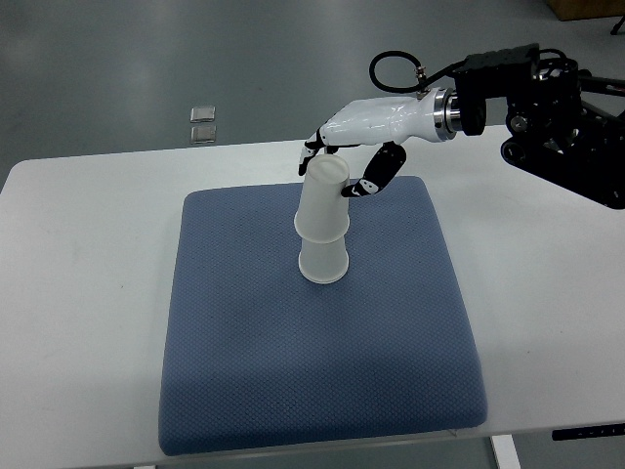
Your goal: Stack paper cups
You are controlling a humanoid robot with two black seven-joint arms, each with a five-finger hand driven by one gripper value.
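Note:
Two white paper cups stand upside down in the middle of the blue mat [293,371]. The upper paper cup [322,200] sits over the lower paper cup [323,259] and leans slightly. My right hand [332,168] reaches in from the right edge, white with black fingertips. Its fingers [311,149] lie at the far left of the upper cup's top and its thumb [376,174] at the right side, closed around the cup. The left arm is out of view.
The mat lies on a white table [78,293] whose far edge runs behind the hand. Two small metal squares [203,124] lie on the grey floor beyond the table. My right arm's black forearm [557,117] hangs over the table's far right corner.

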